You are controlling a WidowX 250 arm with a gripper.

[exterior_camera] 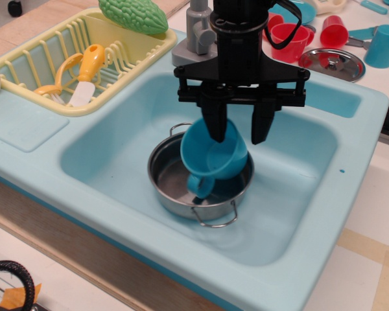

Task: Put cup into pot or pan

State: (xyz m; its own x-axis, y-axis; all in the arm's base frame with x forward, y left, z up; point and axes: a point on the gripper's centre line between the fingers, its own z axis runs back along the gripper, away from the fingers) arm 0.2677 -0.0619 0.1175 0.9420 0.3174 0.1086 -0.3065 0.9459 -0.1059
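Gripper [240,129] hangs over the sink [84,155], jaws spread apart w/ a clear gap between the two black fingers. The left-in-view finger [215,124] dips into the mouth of the mug [214,154]; the other finger sits outside the mug wall, off to its right, not touching as far as can be seen. So jaws are open, not clamping anything.

Mug is directly under the jaws, tilted, mouth facing up and toward the camera, loop handle pointing down-front. Its lower part sits inside the pan [165,188]; handle reaches down to the pan's floor area near the front rim. Whether the mug rests fully on the pan bottom or leans on the finger — can't tell.

Pan lies below the jaws on the sink floor, one wire handle at the front, one at the back-left just beside the mug.

Behind the jaws: grey faucet [198,29]. Far left of the jaws: yellow dish rack [126,58] w/ a green veg [133,14] on its rim and a yellow-handled utensil [85,71] inside. Behind-right of the jaws: red cups [292,40], steel lid [334,61] w/ knob, small light-blue cup [381,45].
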